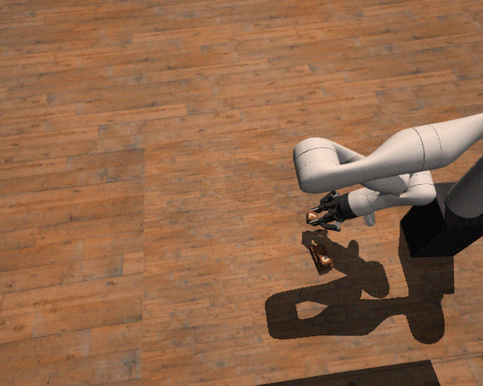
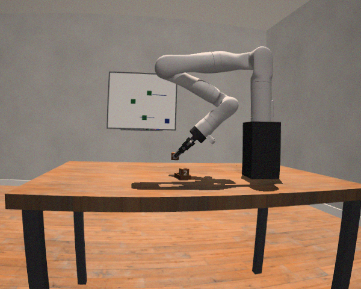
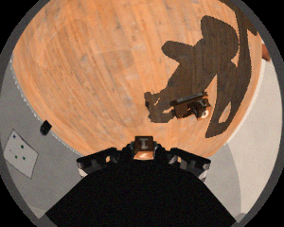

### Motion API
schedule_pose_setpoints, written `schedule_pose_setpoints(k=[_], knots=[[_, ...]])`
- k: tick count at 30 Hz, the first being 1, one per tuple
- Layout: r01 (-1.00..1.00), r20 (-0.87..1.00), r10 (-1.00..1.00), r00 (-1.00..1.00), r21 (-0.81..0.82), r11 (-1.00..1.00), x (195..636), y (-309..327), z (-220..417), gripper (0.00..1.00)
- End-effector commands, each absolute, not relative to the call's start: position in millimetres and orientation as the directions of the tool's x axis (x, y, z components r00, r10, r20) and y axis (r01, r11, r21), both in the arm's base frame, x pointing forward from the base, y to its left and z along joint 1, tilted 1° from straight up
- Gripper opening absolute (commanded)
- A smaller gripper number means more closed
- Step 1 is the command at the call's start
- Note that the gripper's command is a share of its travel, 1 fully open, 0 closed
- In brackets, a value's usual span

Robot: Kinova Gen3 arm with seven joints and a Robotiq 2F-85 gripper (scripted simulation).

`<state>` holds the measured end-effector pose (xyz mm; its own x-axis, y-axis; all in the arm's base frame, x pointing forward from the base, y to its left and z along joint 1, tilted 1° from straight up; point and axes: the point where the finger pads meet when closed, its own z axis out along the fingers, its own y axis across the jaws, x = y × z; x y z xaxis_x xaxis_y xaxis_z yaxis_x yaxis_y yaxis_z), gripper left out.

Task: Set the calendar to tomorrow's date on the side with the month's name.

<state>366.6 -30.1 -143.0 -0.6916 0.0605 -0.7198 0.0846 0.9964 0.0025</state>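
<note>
My gripper (image 1: 313, 216) (image 2: 175, 155) (image 3: 144, 146) is shut on an orange-brown cube (image 1: 311, 216) (image 2: 174, 156) (image 3: 143, 143) and holds it in the air above the table. In the wrist view a dark face of this cube shows a 1-like mark, with a bright face below it. The brown tray (image 1: 315, 260) (image 2: 183, 178) (image 3: 189, 98) rests on the table, below and to one side of the held cube. A second cube (image 1: 324, 260) (image 2: 184, 172) (image 3: 199, 111) is at one end of the tray; the exterior view shows a 2 on it. The month's name is not readable.
The arm's shadow falls across the table (image 1: 216, 232) (image 2: 96, 183) (image 3: 104, 80) around the tray. The black robot base (image 1: 429, 228) (image 2: 261, 149) stands to the right in the top and exterior views. A whiteboard (image 2: 124, 87) (image 3: 19, 161) hangs on the wall behind.
</note>
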Motion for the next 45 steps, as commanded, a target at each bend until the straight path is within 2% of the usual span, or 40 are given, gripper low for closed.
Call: schedule_pose_setpoints(k=[1, 25, 45], knots=[[0.084, -0.724, 0.061, -0.687, 0.004, 0.996, 369.7, -29.6, -135.8, 0.28], [0.085, -0.717, 0.063, -0.694, 0.005, 0.996, 370.3, -29.6, -135.9, 0.28], [0.090, -0.640, 0.076, -0.764, 0.011, 0.996, 374.3, -28.9, -139.3, 0.28]])
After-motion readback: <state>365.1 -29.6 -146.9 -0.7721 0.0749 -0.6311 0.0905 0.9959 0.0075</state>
